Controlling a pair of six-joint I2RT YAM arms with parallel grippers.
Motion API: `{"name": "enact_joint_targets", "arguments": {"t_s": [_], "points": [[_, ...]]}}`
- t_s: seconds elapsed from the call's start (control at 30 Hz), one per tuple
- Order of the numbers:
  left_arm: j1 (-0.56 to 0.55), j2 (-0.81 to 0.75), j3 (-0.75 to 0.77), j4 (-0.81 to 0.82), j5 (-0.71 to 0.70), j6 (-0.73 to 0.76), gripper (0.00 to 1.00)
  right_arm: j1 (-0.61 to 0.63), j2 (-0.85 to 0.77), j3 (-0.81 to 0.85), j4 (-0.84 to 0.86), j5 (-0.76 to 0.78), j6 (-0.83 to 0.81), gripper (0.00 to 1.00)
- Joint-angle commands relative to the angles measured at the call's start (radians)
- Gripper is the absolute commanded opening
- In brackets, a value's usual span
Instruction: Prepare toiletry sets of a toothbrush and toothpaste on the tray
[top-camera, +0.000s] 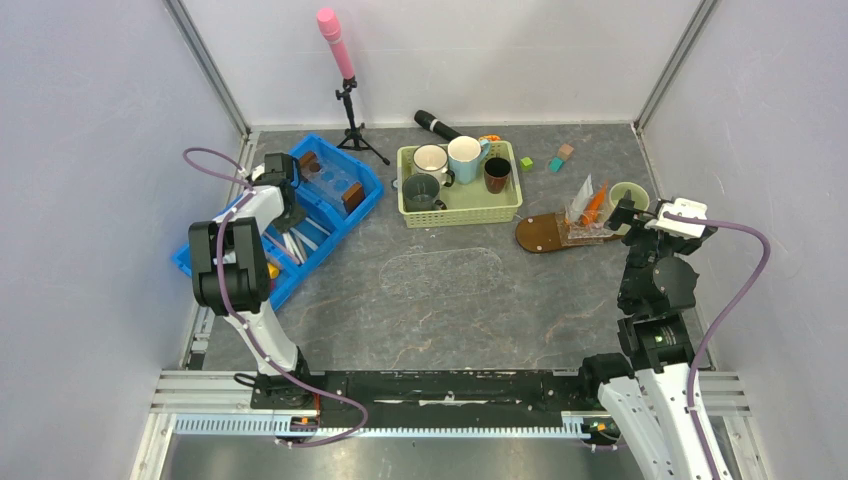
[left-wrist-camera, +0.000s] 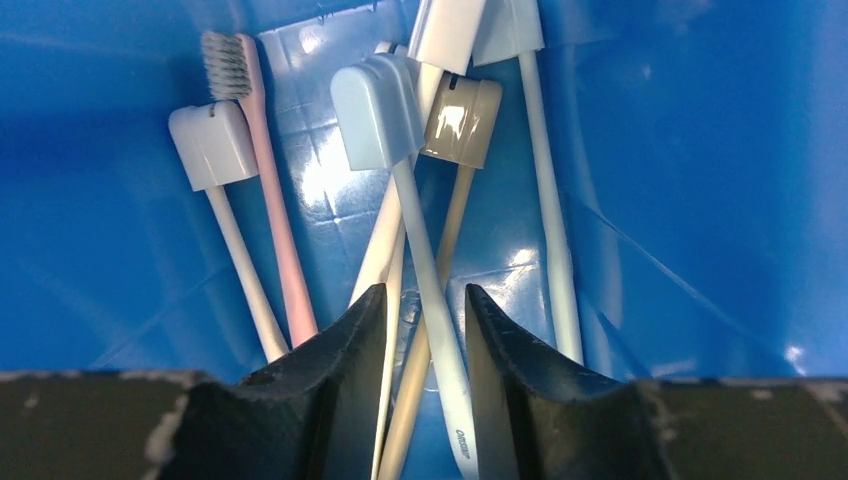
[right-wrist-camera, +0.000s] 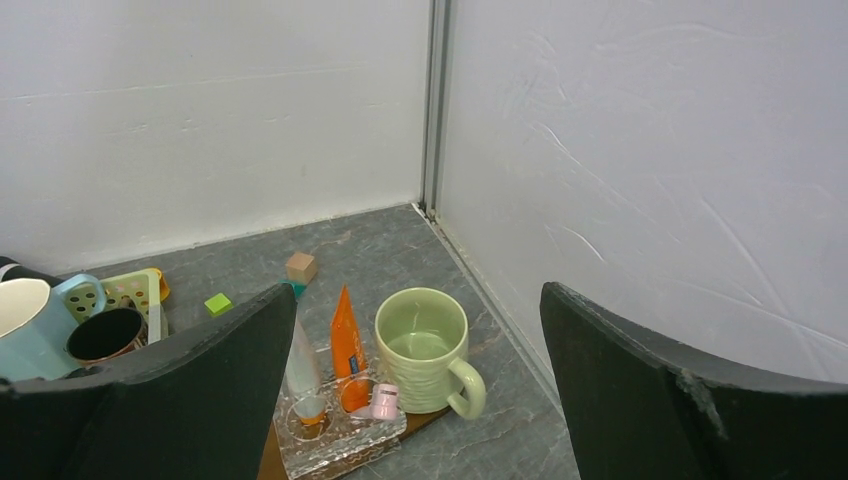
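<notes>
My left gripper (top-camera: 290, 215) is down inside the blue divided bin (top-camera: 372, 190). Its jaws (left-wrist-camera: 425, 292) are narrowed but open around several crossed toothbrush handles. A pale blue capped toothbrush (left-wrist-camera: 420, 240) and a tan capped one (left-wrist-camera: 455, 200) run between the fingers, with gaps still showing. The dark-brown tray (top-camera: 535, 235) lies at the right and carries a clear glass holder (top-camera: 585, 235). An orange toothpaste tube (right-wrist-camera: 347, 350) and a pale tube (right-wrist-camera: 302, 365) stand in the holder. My right gripper (top-camera: 630, 212) is wide open and empty above the tray's right end (right-wrist-camera: 420, 421).
A pale green mug (right-wrist-camera: 425, 350) stands on the tray's right end, close to the side wall. A green slotted basket (top-camera: 460, 208) holds several mugs. A pink microphone on a tripod (top-camera: 340, 60), a black microphone (top-camera: 435, 123) and small blocks (top-camera: 560, 158) stand at the back.
</notes>
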Motion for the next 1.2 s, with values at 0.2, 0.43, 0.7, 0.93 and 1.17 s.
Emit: {"name": "enact_joint_targets", "arguments": {"t_s": [0.2,0.43,0.7,0.93,1.17], "points": [[0.011,0.046,0.040,0.013,0.032,-0.059,0.30,0.011,-0.001,-0.012,0.049,0.013,-0.014,0.98],[0.016,0.031,0.035,0.010,0.057,-0.072,0.11,0.014,-0.007,-0.012,0.049,0.014,-0.017,0.98],[0.017,-0.087,0.020,0.002,0.036,-0.094,0.10,0.016,-0.014,-0.015,0.049,0.006,-0.017,0.98],[0.017,-0.171,0.003,-0.006,0.054,-0.113,0.05,0.021,-0.024,-0.015,0.048,0.013,-0.022,0.98],[0.017,-0.308,-0.054,0.064,0.090,-0.069,0.02,0.023,-0.022,-0.014,0.051,-0.053,-0.026,0.98]]}}
